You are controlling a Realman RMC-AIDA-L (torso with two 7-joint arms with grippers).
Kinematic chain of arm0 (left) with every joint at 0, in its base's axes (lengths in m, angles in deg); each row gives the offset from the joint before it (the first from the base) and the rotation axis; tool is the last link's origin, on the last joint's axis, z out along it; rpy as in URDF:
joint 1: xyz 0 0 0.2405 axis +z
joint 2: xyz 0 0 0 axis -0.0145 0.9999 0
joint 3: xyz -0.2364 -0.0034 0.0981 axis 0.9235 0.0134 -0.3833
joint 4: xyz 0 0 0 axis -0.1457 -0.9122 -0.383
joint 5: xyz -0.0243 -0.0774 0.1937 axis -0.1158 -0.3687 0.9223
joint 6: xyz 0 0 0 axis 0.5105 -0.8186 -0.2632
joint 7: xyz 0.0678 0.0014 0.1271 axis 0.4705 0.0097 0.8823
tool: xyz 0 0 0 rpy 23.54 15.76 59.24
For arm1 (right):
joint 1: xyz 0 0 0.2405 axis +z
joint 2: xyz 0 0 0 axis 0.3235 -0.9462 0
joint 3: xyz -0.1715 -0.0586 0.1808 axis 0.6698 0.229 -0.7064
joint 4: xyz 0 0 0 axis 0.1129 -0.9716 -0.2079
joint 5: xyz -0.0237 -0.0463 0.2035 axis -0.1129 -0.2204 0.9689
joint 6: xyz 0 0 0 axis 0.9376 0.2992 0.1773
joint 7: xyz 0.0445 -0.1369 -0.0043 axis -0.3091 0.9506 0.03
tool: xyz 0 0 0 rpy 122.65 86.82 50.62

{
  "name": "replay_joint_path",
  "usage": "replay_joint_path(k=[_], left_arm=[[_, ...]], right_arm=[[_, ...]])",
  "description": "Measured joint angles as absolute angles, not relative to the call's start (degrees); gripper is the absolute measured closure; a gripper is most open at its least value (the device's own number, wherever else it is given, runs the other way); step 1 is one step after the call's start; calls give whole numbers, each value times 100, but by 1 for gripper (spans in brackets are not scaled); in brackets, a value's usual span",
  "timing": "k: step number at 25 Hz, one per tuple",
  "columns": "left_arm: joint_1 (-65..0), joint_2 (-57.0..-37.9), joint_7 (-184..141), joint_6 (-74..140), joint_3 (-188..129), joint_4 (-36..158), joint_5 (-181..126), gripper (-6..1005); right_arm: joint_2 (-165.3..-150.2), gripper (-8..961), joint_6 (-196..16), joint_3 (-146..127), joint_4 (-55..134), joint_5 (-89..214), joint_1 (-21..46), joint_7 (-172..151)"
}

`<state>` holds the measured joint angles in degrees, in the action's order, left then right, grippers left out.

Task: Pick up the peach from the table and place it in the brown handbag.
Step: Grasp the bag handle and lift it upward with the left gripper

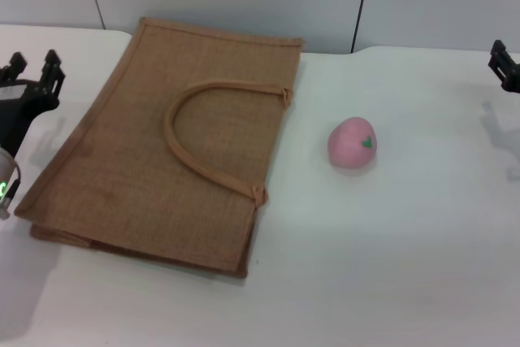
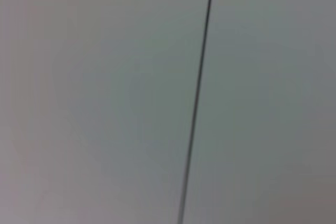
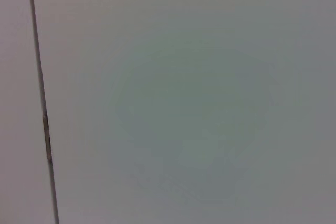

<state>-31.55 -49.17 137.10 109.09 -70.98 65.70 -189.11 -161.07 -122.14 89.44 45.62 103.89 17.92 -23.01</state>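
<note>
The bag [image 1: 154, 160] is the closest thing to me. It lies flat on its side on the white table [image 1: 390, 266], a big brown woven bag with darker edges, and one curved handle [image 1: 213, 137] rests on top of it. Its mouth looks pressed shut, so I think I will have to lift it open before anything can go in.

My left gripper [image 1: 31, 79] is moving just past the bag's left edge, up off the table. Its fingers are spread apart and hold nothing.

To the right of the bag sits the peach [image 1: 352, 144], near it but not touching. It is small, round and pink, with a little green leaf mark.

My right gripper [image 1: 505, 67] hangs far off at the right edge, well away from the peach. Its jaws stand partly open. My wrist cameras only see a plain wall.
</note>
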Motion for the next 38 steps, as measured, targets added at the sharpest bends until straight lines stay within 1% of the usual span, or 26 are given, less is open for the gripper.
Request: replay_joint_path(k=[5,7,8,9,11,12,14,20,25,28,38], left_arm=[[-3222,-4800,13135,10864,-7478,6321,-18366,469],[-3219,-4727,12917,10844,-7610,6215,-18094,470],[-3204,-4646,12744,10857,-7667,6169,-17855,470],[-3204,-4646,12744,10857,-7667,6169,-17855,470],[-3160,-4482,12262,10936,-7693,5987,-17177,471],[-3160,-4482,12262,10936,-7693,5987,-17177,471],[-3116,-4411,11896,10914,-7697,5745,-16698,472],[-3116,-4171,10371,10525,-7680,4945,-15072,602],[-3137,-3987,8984,10477,-7650,4156,-13589,600],[-3227,-3943,8358,10474,-7641,3788,-12773,599],[-3775,-3930,7524,10347,-7517,3586,-10975,600]], right_arm=[[-16107,275,-12189,8951,4538,10376,1796,-2301],[-16102,275,-12133,8969,4560,10361,1796,-2300],[-16100,275,-12089,8976,4568,10353,1796,-2301],[-16100,275,-12089,8976,4568,10353,1796,-2301],[-16099,275,-12075,8977,4570,10349,1797,-2301],[-16098,274,-12074,8978,4570,10348,1792,-2301],[-16098,274,-12072,8979,4570,10347,1788,-2301],[-16098,274,-12067,8992,4571,10343,1796,-2307],[-16106,274,-12065,9030,4579,10338,1799,-2346],[-16113,274,-12061,9060,4580,10337,1798,-2358],[-16107,274,-12006,9428,4667,10317,1816,-2638]])
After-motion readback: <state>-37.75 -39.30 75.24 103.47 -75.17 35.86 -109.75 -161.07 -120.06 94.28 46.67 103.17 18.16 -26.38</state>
